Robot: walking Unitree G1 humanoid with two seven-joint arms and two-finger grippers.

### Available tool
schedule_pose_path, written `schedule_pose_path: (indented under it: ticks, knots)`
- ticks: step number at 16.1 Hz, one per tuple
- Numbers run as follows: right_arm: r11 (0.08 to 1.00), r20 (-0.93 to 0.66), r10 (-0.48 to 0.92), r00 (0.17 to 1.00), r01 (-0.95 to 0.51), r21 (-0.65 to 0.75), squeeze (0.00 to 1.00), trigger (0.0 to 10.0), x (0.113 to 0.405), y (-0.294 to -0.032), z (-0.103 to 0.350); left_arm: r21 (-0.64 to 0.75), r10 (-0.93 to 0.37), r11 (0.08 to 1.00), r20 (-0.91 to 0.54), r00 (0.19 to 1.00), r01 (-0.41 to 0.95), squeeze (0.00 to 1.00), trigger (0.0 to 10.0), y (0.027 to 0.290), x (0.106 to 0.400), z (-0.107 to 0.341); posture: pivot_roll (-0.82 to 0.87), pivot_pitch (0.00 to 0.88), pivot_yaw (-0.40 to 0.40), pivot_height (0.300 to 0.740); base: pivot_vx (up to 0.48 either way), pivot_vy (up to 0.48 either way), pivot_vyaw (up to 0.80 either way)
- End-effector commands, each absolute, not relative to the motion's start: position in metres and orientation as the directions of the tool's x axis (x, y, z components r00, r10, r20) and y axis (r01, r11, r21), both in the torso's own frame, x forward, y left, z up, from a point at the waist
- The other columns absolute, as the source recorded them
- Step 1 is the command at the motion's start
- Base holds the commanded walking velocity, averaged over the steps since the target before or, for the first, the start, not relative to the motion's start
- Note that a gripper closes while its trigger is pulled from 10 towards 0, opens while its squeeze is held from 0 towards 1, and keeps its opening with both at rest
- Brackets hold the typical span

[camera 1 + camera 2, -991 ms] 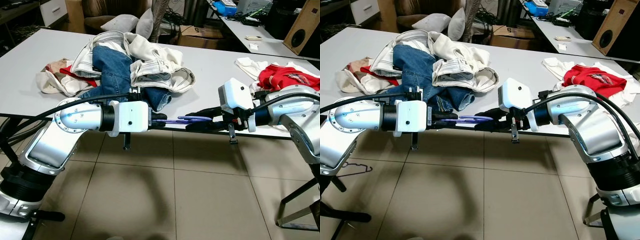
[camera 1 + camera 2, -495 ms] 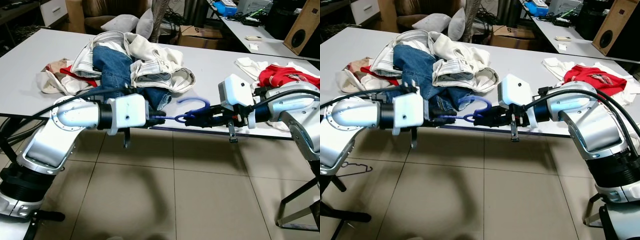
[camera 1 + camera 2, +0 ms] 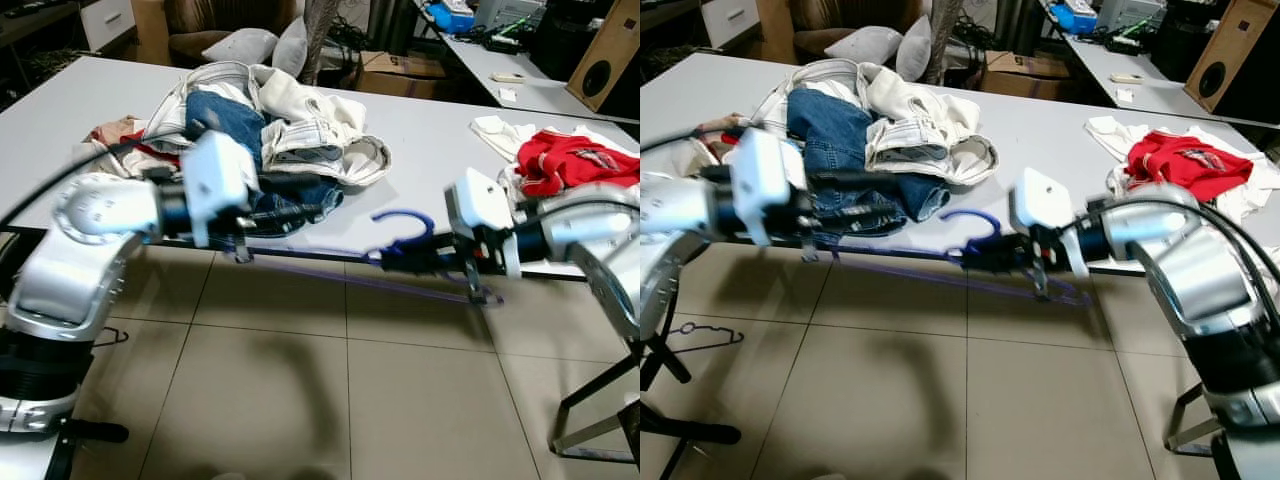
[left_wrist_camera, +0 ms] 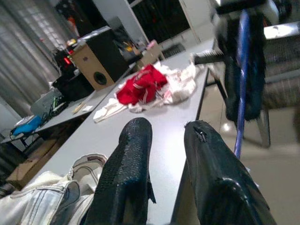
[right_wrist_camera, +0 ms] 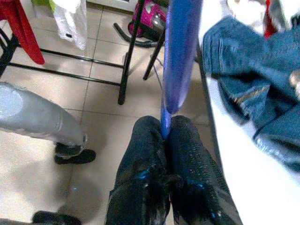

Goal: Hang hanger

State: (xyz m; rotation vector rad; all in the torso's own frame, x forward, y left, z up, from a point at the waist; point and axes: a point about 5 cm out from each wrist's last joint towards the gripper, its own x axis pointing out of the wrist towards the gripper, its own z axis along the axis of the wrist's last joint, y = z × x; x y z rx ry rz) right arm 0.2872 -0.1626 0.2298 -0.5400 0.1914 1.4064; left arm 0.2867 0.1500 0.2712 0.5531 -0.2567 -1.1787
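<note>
A blue plastic hanger [image 3: 404, 228] hangs off the table's front edge, hook upward, its bar [image 3: 940, 275] slanting down to the right. My right gripper [image 3: 388, 258] is shut on it just below the hook; in the right wrist view the hanger [image 5: 180, 56] rises from between the closed fingers [image 5: 140, 159]. My left gripper [image 3: 318, 208] is open and holds nothing. It lies over the table edge by the jeans, just above the hanger's left end. In the left wrist view its fingers [image 4: 133, 154] stand apart, with the hanger [image 4: 241, 79] beyond them.
A heap of clothes with blue jeans [image 3: 225, 120] and white garments [image 3: 310, 130] lies on the grey table [image 3: 420, 150]. A red and white garment [image 3: 570, 160] is at the right. A dark wire hanger [image 3: 705, 335] lies on the tiled floor.
My left gripper has let go of the hanger and moved up. The right gripper now holds the hanger alone and has shifted slightly right.
</note>
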Motion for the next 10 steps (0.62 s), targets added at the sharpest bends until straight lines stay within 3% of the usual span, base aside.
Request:
schedule_pose_path:
  ticks: [1,2,5,7,10]
  knots:
    - [0.084,-0.424,0.884,0.197,-0.959,-0.271,0.0,0.0,0.286,-0.167,0.239,0.525,-0.929,0.277,-0.066,0.363,0.805,0.0,10.0,0.148,0.285,0.275,0.05,0.0,-0.112,0.74,0.0,0.0,0.0]
    - [0.146,-0.391,0.889,0.238,-0.957,-0.25,0.0,0.0,0.285,-0.172,0.235,0.476,-0.908,0.364,-0.011,0.419,0.801,0.0,10.0,0.155,0.287,0.276,0.05,0.0,-0.108,0.74,0.0,0.0,0.0]
    - [0.391,-0.147,0.904,0.401,-0.915,-0.097,0.0,0.0,0.285,-0.188,0.226,0.374,-0.715,0.669,0.087,0.694,0.642,0.0,10.0,0.19,0.294,0.269,0.05,0.0,-0.115,0.74,0.0,0.0,0.0]
    - [0.421,-0.062,0.905,0.421,-0.907,-0.02,0.0,0.0,0.28,-0.19,0.222,0.339,-0.646,0.735,0.088,0.759,0.587,0.0,10.0,0.201,0.29,0.261,0.05,0.0,-0.115,0.74,0.0,0.0,0.0]
    - [0.458,0.026,0.886,0.462,-0.884,0.092,0.0,0.0,0.274,-0.195,0.216,0.247,-0.616,0.773,0.074,0.784,0.585,0.0,10.0,0.201,0.27,0.244,0.05,0.0,-0.111,0.74,0.0,0.0,0.0]
